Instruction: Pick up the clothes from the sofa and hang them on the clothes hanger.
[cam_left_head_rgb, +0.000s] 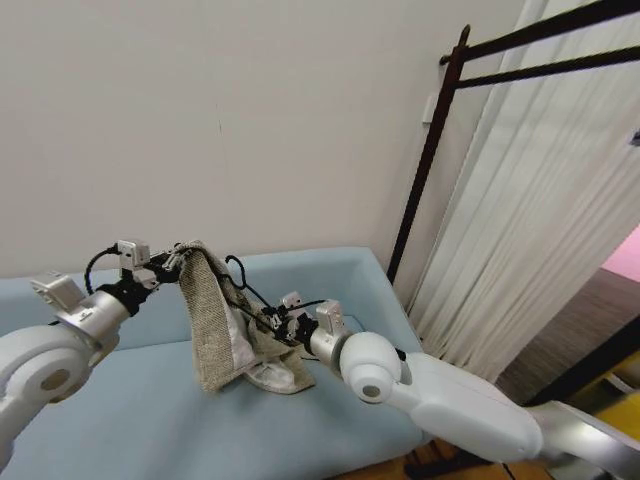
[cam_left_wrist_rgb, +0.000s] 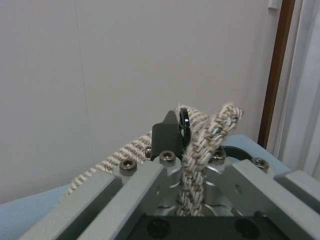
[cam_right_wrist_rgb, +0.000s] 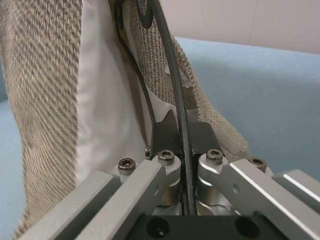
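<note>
The beige herringbone-weave garment with a white lining (cam_left_head_rgb: 212, 330) hangs lifted over the pale blue sofa (cam_left_head_rgb: 335, 275). Its top fold is raised above the seat, and its lower hem seems to rest on the cushion, toward the sofa's right end. The left gripper (cam_left_head_rgb: 172, 263) holds the top fold, jaws closed tight on a bunched ridge of the weave. The right gripper (cam_left_head_rgb: 272, 322), lower and beside the lining, has its jaws pressed together on a thin black curved strip (cam_right_wrist_rgb: 172, 75) that runs up into the cloth.

The left hold takes only a narrow pinch of loose, open weave. A pull toward the dark brown clothes rack (cam_left_head_rgb: 432, 140), well apart at the sofa's right end, could slip the fold free and drop the garment. If the arms spread unevenly, the black strip could slide through the right jaws or twist the cloth. The trailing hem might drag on the cushion.

The black strip is a hanger, not a strap. The garment's shape and neckline are lost in the folds. The rack's top bars are cut off against the white curtain (cam_left_head_rgb: 540, 220).
</note>
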